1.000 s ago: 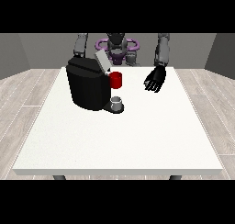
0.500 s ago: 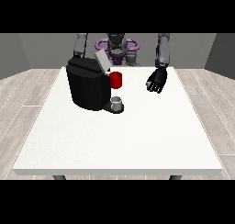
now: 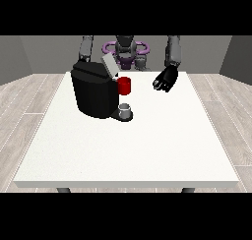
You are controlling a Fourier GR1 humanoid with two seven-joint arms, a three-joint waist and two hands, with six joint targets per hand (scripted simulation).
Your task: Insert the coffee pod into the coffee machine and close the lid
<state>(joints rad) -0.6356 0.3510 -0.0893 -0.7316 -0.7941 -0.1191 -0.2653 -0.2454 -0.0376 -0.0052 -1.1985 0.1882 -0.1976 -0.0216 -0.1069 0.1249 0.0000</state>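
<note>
The black coffee machine (image 3: 94, 93) stands on the far left part of the white table (image 3: 147, 145). Its grey lid (image 3: 109, 66) is tilted up and open. A red thing at the machine (image 3: 124, 85) sits at its front, above a small grey thing (image 3: 125, 109) on the machine's base. The hand at the view's right (image 3: 165, 80) hovers over the table to the right of the machine, fingers relaxed and holding nothing that shows. The arm at the view's left (image 3: 86, 48) reaches down behind the machine, which hides its hand.
The robot's torso (image 3: 125, 49) is behind the far table edge. White tabletop stretches from the machine towards the camera and to the right.
The hand at the view's right has drifted slightly up and towards the machine. The machine, its lid and the grey thing look the same.
</note>
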